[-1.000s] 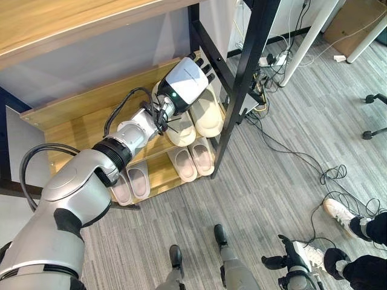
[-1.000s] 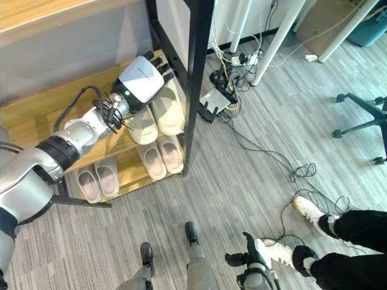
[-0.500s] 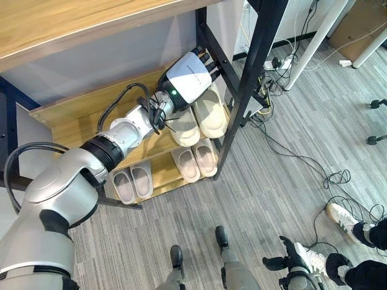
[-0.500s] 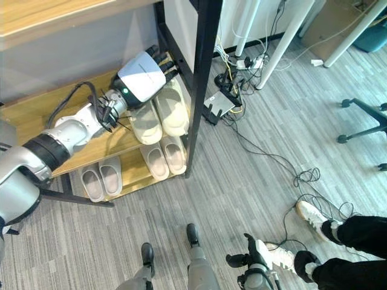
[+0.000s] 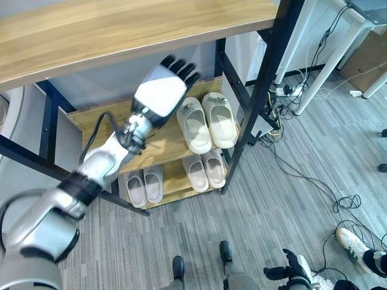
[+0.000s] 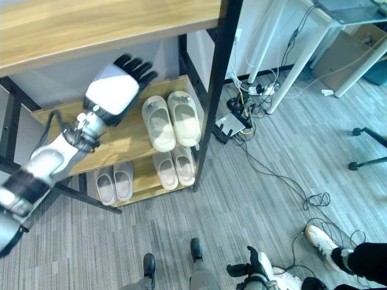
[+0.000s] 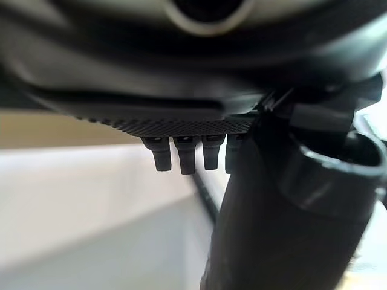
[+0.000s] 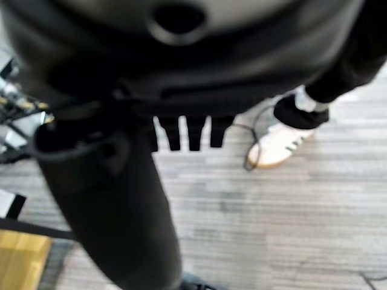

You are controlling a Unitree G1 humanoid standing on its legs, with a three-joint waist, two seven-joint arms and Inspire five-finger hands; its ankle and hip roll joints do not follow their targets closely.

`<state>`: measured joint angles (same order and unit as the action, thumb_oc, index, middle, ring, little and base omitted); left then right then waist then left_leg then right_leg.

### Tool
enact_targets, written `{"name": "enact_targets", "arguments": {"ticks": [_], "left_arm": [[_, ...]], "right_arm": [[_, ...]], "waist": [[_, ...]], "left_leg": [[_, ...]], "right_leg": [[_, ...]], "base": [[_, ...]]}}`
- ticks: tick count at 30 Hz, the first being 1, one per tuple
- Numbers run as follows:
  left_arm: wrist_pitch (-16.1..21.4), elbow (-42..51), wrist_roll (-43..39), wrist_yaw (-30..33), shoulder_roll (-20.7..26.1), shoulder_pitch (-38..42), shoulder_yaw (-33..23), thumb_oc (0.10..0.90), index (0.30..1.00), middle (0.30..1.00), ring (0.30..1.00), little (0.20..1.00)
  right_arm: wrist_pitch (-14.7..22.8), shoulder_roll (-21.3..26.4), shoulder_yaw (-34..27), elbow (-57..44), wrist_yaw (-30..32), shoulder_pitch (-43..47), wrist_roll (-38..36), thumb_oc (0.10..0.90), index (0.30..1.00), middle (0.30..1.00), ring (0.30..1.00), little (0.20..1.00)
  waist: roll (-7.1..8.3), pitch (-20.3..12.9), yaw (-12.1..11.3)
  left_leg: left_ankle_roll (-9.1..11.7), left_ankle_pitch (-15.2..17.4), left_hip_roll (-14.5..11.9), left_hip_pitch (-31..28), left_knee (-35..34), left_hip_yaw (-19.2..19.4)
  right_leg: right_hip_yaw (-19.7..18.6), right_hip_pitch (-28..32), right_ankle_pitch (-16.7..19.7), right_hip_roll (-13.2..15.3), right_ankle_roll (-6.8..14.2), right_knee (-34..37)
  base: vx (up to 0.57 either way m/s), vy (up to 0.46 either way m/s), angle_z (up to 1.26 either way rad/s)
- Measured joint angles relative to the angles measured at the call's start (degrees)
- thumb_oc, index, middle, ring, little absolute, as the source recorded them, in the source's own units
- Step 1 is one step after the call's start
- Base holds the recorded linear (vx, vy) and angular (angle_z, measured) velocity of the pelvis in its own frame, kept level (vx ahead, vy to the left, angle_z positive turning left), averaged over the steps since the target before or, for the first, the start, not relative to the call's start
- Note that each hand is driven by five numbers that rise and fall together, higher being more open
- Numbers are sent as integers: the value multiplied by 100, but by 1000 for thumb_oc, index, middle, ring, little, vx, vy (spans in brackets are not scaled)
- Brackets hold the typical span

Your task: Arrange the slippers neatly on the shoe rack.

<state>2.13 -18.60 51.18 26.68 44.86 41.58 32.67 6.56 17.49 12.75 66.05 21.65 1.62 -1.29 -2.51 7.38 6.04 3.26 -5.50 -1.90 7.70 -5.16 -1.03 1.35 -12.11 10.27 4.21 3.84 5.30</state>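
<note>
Wooden boards made up the shoe rack (image 5: 103, 121), which carried six slippers in three pairs: one cream pair (image 5: 207, 122) on the middle shelf just right of the left hand (image 5: 162, 90), two paler pairs (image 5: 204, 170) (image 5: 144, 184) below it. That hand hung above the shelf, fingers straight, empty. The right hand (image 8: 181, 130) hung with fingers straight over grey striped flooring (image 5: 302, 163), by a person's shoe (image 8: 275, 145).

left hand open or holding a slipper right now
Open and empty. The left hand hovers over the middle shelf with fingers straight, apart from the cream slippers, which lie flat side by side on the shelf.
</note>
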Motion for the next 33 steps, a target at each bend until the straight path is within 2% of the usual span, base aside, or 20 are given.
{"name": "enact_targets", "arguments": {"ticks": [1,4,6,8,9,11,14,19,21,22,23,26,28,29,31,33], "left_arm": [[186,329,-445,12,-273,-1000,-897,800,900,900,900,900],[451,682,-1577,-14,-840,-2619,-1982,800,900,900,900,900],[628,877,-2760,-195,-1278,-3945,-2627,800,900,900,900,900],[763,873,-3702,-369,-1609,-4752,-2918,800,900,900,900,900],[755,846,-4203,-418,-1795,-5174,-2914,800,900,900,900,900],[766,806,-4880,-729,-1814,-5633,-2868,800,900,900,900,900],[771,746,-5586,-1231,-1814,-6176,-2770,800,900,900,900,900],[867,219,-6029,-1852,-1827,-6338,-2242,800,900,900,900,900],[874,-497,-6121,-2178,-1893,-6287,-2030,800,900,900,900,900],[883,-753,-6200,-2252,-1964,-6266,-2016,800,900,900,900,900],[892,-1450,-6250,-2260,-2203,-6076,-2027,800,900,900,900,900],[674,-3435,-6469,-2321,-2913,-5552,-2376,800,900,900,900,900],[662,-4492,-6486,-2342,-3157,-5306,-2745,800,900,900,900,900],[524,-4959,-6543,-2292,-3211,-5213,-2880,800,900,900,900,900],[470,-5196,-6576,-2225,-3201,-5261,-2949,800,900,900,900,900],[488,-5708,-6472,-2184,-3224,-5152,-3246,800,900,900,900,900]], "right_arm": [[-15,-88,-94,-13,-7,-15,0,800,900,900,900,900],[-148,-250,-124,-15,-26,-58,66,800,900,900,900,900],[-209,-318,-156,-8,-55,-161,209,800,900,900,900,900],[-255,-336,-216,4,-72,-302,324,800,900,900,900,900],[-266,-337,-223,24,-89,-431,344,800,900,900,900,900],[-306,-338,-323,110,-158,-483,347,800,900,900,900,900],[-333,-302,-474,101,-159,-499,346,800,900,900,900,900],[-329,-299,-472,110,-170,-673,342,800,900,900,900,900],[-298,-302,-470,97,-294,-771,304,800,900,900,900,900],[-274,-304,-471,101,-319,-806,264,800,900,900,900,900],[-250,-288,-480,101,-381,-856,177,800,900,900,900,900],[-201,-294,-553,127,-614,-1011,-168,800,900,900,900,900],[-167,-300,-552,285,-770,-981,-420,800,900,900,900,900],[-173,-312,-552,374,-872,-979,-595,800,900,900,900,900],[-171,-321,-552,420,-996,-1026,-788,800,900,900,900,900],[-192,-328,-524,606,-1098,-981,-838,800,900,900,900,900]], "waist": [[29,-7,-32],[89,-40,-120],[128,-99,-260],[138,-240,-395],[167,-365,-536],[193,-426,-694],[198,-465,-760],[98,-706,-795],[32,-894,-673],[57,-909,-670],[-20,-955,-660],[-36,-981,-589],[-3,-985,-533],[40,-1009,-518],[86,-1012,-522],[142,-1005,-538]], "left_leg": [[16,24,-15,-101,-1,11],[18,59,-23,-300,-1,-18],[-1,108,-13,-497,-2,-50],[-12,154,9,-563,-9,-143],[-1,182,20,-581,-6,-168],[-14,192,31,-650,-11,-210],[-16,190,48,-741,-24,-295],[-62,224,24,-852,-31,-357],[-64,227,-10,-884,-32,-437],[-63,228,-25,-884,-31,-437],[-63,227,-39,-907,-31,-439],[-59,229,-76,-952,-31,-478],[-59,229,-104,-947,-30,-482],[-59,229,-125,-945,-30,-483],[-59,229,-154,-941,-31,-487],[-59,230,-175,-943,-31,-487]], "right_leg": [[-4,100,-27,-1,0,1],[39,313,-94,-2,-6,5],[70,535,-177,5,44,16],[161,649,-266,17,58,42],[164,687,-287,27,65,42],[186,772,-299,36,67,42],[302,917,-301,61,69,42],[359,1094,-329,39,52,43],[457,1163,-388,31,5,43],[462,1162,-391,19,1,43],[468,1187,-390,10,0,44],[511,1258,-408,-20,-26,44],[527,1262,-410,-47,-31,44],[532,1259,-422,-66,-49,44],[545,1256,-426,-94,-59,43],[596,1277,-430,-102,-69,44]], "base": [[0,0,0],[3,4,7],[10,5,10],[-4,-11,24],[-4,-17,18],[-13,-15,13],[-28,-17,14],[-20,-21,7],[-25,-10,16],[-28,-3,7],[0,0,0],[-10,-6,6],[-1,-5,3],[0,0,0],[23,1,2],[46,5,8]]}}
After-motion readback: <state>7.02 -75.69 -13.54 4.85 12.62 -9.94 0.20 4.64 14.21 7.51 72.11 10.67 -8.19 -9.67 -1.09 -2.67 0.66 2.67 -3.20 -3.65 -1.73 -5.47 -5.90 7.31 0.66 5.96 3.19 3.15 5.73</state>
